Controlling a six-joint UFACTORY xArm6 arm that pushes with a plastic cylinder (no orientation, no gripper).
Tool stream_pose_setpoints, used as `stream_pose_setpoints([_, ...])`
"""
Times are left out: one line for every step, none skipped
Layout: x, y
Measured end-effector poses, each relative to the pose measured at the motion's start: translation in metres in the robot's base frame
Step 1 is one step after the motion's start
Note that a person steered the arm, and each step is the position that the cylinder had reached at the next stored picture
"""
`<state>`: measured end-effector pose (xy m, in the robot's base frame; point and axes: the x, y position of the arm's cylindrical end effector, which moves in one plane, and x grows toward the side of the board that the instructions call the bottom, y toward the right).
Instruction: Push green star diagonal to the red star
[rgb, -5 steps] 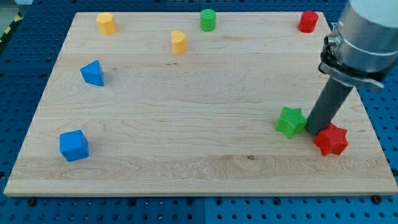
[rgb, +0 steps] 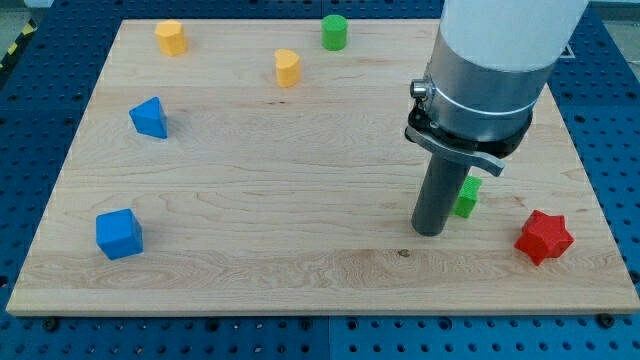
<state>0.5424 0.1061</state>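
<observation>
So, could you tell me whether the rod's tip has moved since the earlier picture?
Yes: my tip went toward the view's left, from between the stars to left of the green star, away from the red star.

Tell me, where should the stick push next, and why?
Probably nudge my tip toward the view's top right, easing the green star further up. It's touching the tip's right, partly hidden by the rod, already up-left of the red star.

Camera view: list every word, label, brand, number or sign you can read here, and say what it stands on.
None: no readable text in this frame.
The wooden board is bare wood grain.
The arm shows no marking.
The blocks, such as the red star and the half-hidden green star beside my tip, carry no print.
The yellow-black stripes at the view's top left are a pattern only.
</observation>
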Motion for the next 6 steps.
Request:
stream_pose_setpoints([-0.011, 0.004])
stream_pose_setpoints([-0.031, 0.015])
stream_pose_setpoints([-0.041, 0.017])
stream_pose_setpoints([-0.040, 0.015])
stream_pose_setpoints([-0.016, 0.000])
stream_pose_setpoints([-0.003, 0.000])
